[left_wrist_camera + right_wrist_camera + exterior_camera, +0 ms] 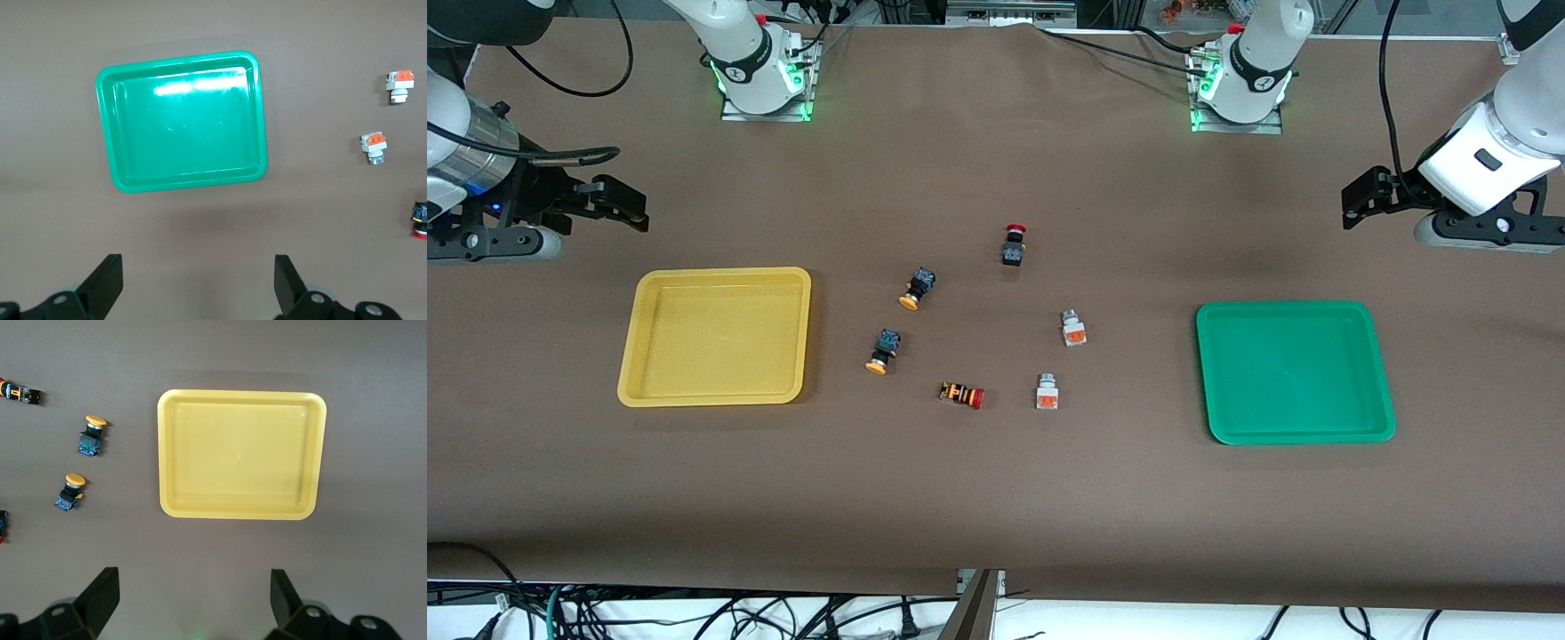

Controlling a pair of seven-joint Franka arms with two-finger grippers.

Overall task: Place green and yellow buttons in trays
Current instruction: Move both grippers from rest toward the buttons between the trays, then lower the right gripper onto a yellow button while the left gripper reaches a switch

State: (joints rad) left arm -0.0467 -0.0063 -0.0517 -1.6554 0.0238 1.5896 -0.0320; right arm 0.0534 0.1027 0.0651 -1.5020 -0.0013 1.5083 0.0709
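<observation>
Two buttons with black-blue bodies and orange-yellow caps (917, 289) (882, 350) lie mid-table, toward the yellow tray (720, 274). Two white-grey buttons with orange faces (1073, 328) (1047, 392) lie toward the green tray (1294, 307). Both trays hold nothing. My right gripper (624, 201) is open and empty, up over bare table by the yellow tray's base-side rim. My left gripper (1360, 200) is open and empty, up over bare table by the green tray's base-side rim. The right wrist view shows its gripper (193, 600), the yellow tray (241, 463) and both yellow-capped buttons (91, 435) (69, 491). The left wrist view shows its gripper (199, 287), the green tray (183, 120) and both white buttons (401, 85) (374, 147).
A black button with a red cap (1014, 244) stands farther from the front camera than the other buttons. An orange-black striped button with a red cap (962, 394) lies between the nearer yellow-capped and white buttons. Brown cloth covers the table.
</observation>
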